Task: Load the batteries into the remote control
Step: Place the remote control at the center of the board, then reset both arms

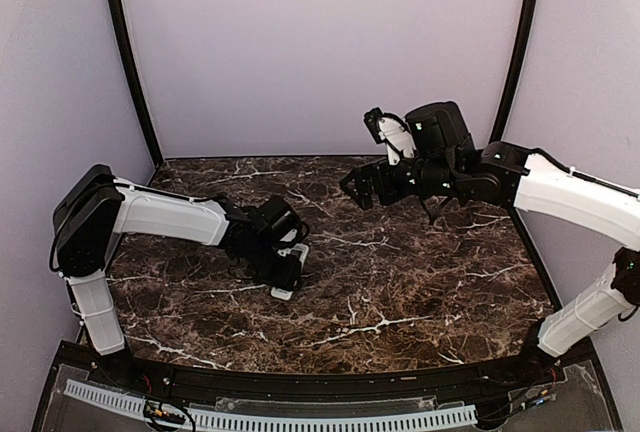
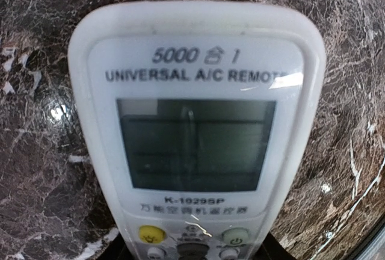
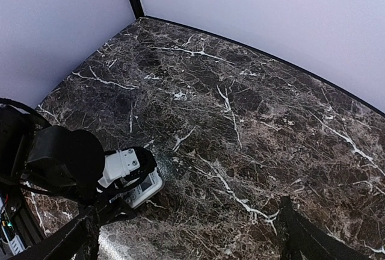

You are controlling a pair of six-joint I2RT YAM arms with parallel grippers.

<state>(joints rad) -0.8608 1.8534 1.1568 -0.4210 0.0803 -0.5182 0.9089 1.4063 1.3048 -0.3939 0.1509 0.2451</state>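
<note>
The white remote control (image 2: 195, 133) lies face up, its display and top buttons showing, with its near end between the fingers of my left gripper (image 2: 192, 255). In the top view the left gripper (image 1: 283, 260) is low over the table, shut on the remote (image 1: 289, 281). The remote's far end rests on or just above the marble. My right gripper (image 1: 362, 187) hangs high above the back middle of the table, open and empty; its dark fingers (image 3: 298, 236) stand wide apart. From there the remote (image 3: 143, 188) shows under the left gripper (image 3: 120, 173). No batteries are in view.
The dark marble table (image 1: 420, 282) is walled by pale purple panels with black corner posts (image 1: 128, 62). A black rim and white cable strip (image 1: 300, 417) run along the near edge. The left arm (image 1: 165, 217) stretches across the left side.
</note>
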